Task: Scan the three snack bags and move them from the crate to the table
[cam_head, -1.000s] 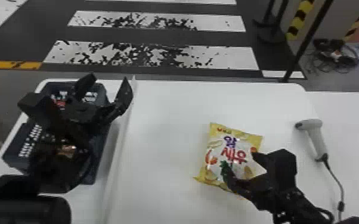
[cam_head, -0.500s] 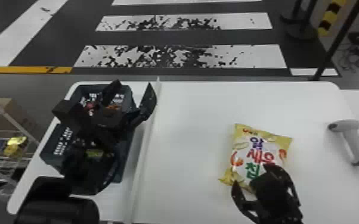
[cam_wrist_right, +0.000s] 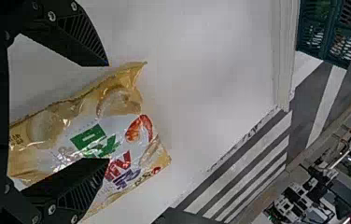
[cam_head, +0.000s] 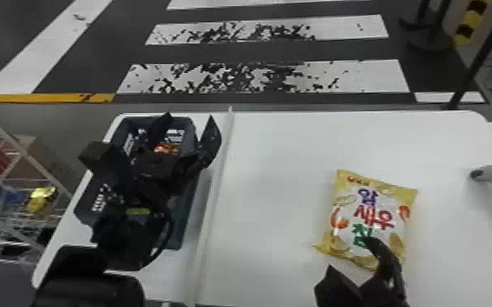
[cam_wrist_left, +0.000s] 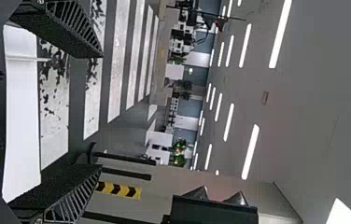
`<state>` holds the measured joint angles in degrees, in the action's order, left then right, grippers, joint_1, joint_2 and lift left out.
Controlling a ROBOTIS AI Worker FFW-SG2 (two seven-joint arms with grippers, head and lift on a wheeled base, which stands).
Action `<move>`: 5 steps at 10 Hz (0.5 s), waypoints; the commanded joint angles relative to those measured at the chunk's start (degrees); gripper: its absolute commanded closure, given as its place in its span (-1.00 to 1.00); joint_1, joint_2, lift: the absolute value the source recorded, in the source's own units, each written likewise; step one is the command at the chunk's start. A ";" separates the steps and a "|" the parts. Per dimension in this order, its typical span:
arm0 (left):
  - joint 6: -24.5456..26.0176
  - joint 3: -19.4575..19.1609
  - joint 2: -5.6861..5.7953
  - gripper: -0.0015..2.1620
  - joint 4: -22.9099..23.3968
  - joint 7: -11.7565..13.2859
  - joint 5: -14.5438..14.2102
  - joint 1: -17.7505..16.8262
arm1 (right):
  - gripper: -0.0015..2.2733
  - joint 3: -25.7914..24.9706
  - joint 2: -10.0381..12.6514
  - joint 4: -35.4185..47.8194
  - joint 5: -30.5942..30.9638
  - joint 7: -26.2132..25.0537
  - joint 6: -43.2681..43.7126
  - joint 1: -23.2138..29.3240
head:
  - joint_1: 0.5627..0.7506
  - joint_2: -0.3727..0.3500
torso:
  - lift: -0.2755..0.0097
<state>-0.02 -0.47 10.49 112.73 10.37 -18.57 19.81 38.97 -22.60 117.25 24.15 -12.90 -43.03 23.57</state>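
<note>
Head view: bag (cam_head: 374, 204) lies on table (cam_head: 273, 155), right of crate (cam_head: 182, 228). Right gripper (cam_head: 347, 252) open over bag; left gripper (cam_head: 191, 118) open above crate. Probable step: grasping for scan. Next: lower, straddle bag, close gently.
</note>
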 commanded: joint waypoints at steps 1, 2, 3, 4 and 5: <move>0.34 -0.05 0.14 -0.97 0.21 0.09 -0.24 0.23 | -0.85 2.43 0.01 -2.37 1.52 -0.46 -1.58 -2.21 | 0.41 0.47 | 0.50; 0.34 -0.05 0.32 -0.97 0.39 0.17 -0.41 0.49 | -0.85 4.19 0.19 -4.92 2.75 -2.04 -2.46 -4.32 | 0.41 0.48 | 0.50; 0.34 -0.14 0.41 -0.97 0.39 0.00 -0.41 0.67 | -0.85 5.86 0.28 -7.30 3.80 -4.07 -4.04 -6.52 | 0.41 0.47 | 0.50; 0.34 -0.32 0.41 -0.97 0.39 0.00 -0.41 0.93 | -0.85 7.26 0.45 -9.40 4.33 -5.47 -6.33 -8.62 | 0.41 0.45 | 0.50; 0.34 -0.32 0.41 -0.97 0.39 0.00 -0.68 1.02 | -0.80 7.62 0.80 -10.72 4.51 -5.56 -9.32 -9.86 | 0.41 0.43 | 0.50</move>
<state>0.31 -0.77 10.90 113.11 10.41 -19.12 20.74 46.23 -22.00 107.46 28.49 -18.50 -50.56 14.57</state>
